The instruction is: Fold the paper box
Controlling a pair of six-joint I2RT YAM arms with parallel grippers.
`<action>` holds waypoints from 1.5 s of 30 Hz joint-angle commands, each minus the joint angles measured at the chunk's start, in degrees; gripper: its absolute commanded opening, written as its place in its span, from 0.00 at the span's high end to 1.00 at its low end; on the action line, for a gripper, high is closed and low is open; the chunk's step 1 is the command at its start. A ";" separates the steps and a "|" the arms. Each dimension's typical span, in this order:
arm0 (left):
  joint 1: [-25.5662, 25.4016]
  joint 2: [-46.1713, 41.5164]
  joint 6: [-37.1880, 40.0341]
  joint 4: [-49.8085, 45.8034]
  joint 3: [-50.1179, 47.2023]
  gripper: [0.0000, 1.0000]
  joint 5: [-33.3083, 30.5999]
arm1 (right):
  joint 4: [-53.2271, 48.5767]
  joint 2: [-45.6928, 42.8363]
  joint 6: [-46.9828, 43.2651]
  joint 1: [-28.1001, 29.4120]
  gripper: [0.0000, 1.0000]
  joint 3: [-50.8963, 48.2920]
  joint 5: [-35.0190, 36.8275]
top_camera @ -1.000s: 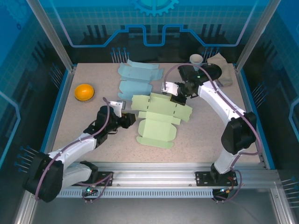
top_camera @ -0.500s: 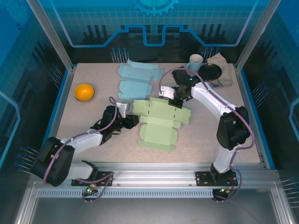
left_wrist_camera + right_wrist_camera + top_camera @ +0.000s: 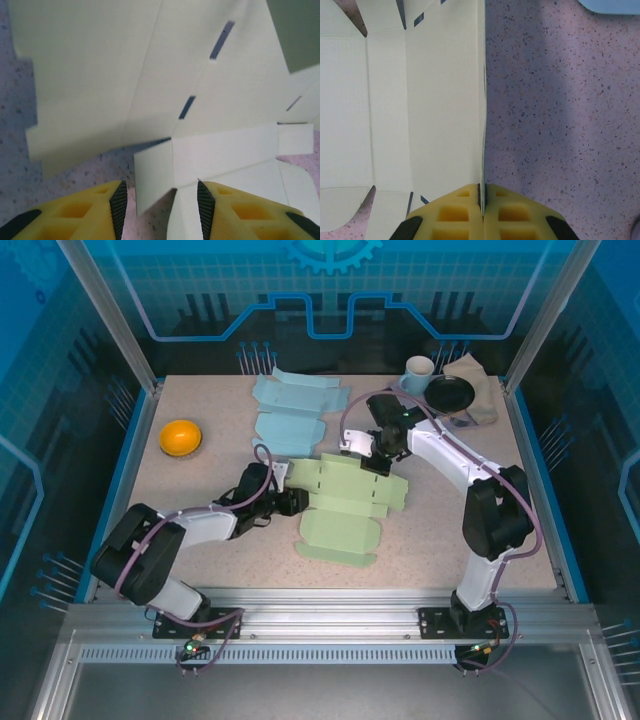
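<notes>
The paper box [image 3: 345,502] is a flat pale green blank lying mid-table. My left gripper [image 3: 296,502] is at its left edge. In the left wrist view this gripper [image 3: 161,200] stands open, its yellow fingers [image 3: 220,210] either side of a small corner flap of the box [image 3: 150,90], with a gap on both sides. My right gripper [image 3: 373,462] is at the blank's far edge. In the right wrist view it [image 3: 482,192] is shut on the thin raised edge of the box [image 3: 435,100].
A light blue box blank [image 3: 295,410] lies behind the green one. An orange bowl [image 3: 181,436] sits at the left. A light blue cup [image 3: 419,371], a black dish [image 3: 449,393] and a beige cloth [image 3: 478,385] are at the far right corner.
My left gripper has travelled right to the blank's left edge and opened a little. The right gripper, still clamped on the far edge, has come down a little.
</notes>
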 commanded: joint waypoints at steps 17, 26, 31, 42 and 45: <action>-6.37 5.04 1.03 -2.34 6.96 0.59 -1.90 | 2.48 0.12 2.50 0.58 1.00 -2.24 -1.66; -8.60 8.83 -0.69 -4.12 8.86 0.60 -2.16 | 2.90 -0.33 3.12 0.67 1.00 -3.51 -1.50; -9.48 10.73 -3.73 -1.77 8.09 0.60 -1.34 | 3.34 -0.28 3.20 0.71 1.00 -4.26 -1.15; -11.30 14.90 -6.19 -2.95 9.61 0.60 -2.59 | 8.71 -2.79 2.98 0.76 1.00 -9.86 0.75; -10.53 9.87 -2.59 -6.91 10.02 0.59 -3.65 | 11.02 -4.79 1.85 0.76 1.00 -11.94 1.67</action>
